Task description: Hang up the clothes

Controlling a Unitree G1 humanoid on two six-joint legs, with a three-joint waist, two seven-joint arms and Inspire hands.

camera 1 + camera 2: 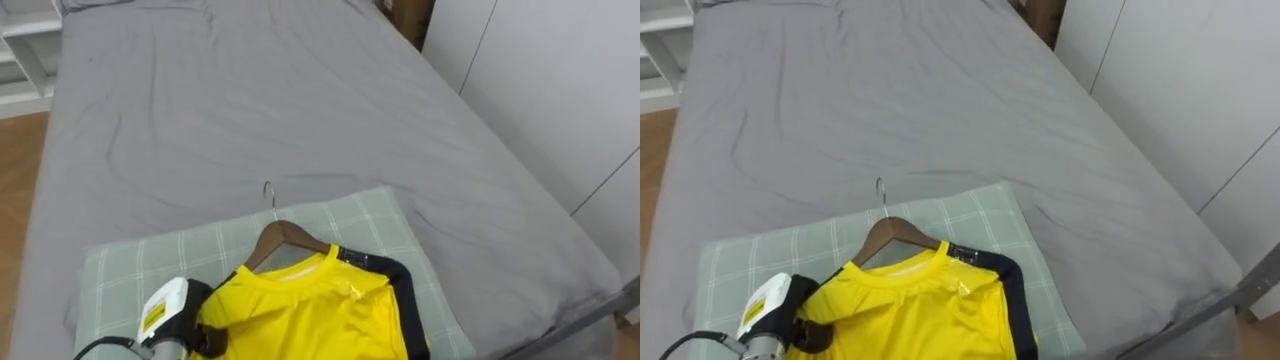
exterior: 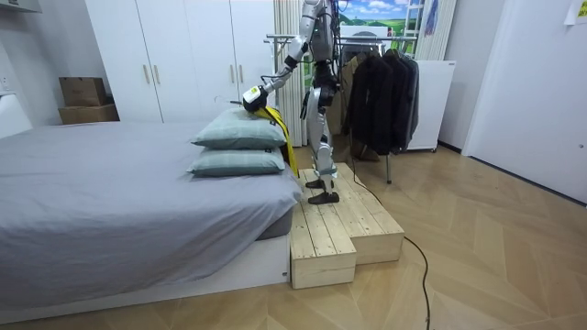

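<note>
A yellow shirt (image 1: 300, 310) with dark sleeve trim lies on a wooden hanger (image 1: 285, 238), whose metal hook (image 1: 268, 192) points up the bed. Both rest on a green checked pillow (image 1: 370, 225). My left hand (image 1: 185, 315) is at the shirt's left shoulder, its dark fingers curled on the fabric there. In the room view I stand on a wooden platform (image 2: 339, 225) at the foot of the bed, left arm stretched out over the stacked pillows (image 2: 240, 133), where the shirt (image 2: 275, 124) hangs over the edge.
The grey bed (image 1: 250, 100) stretches ahead, with white wardrobe doors (image 1: 560, 80) along its right. Behind me stands a clothes rack (image 2: 381, 82) hung with dark garments. A white shelf (image 1: 25, 50) is at the far left.
</note>
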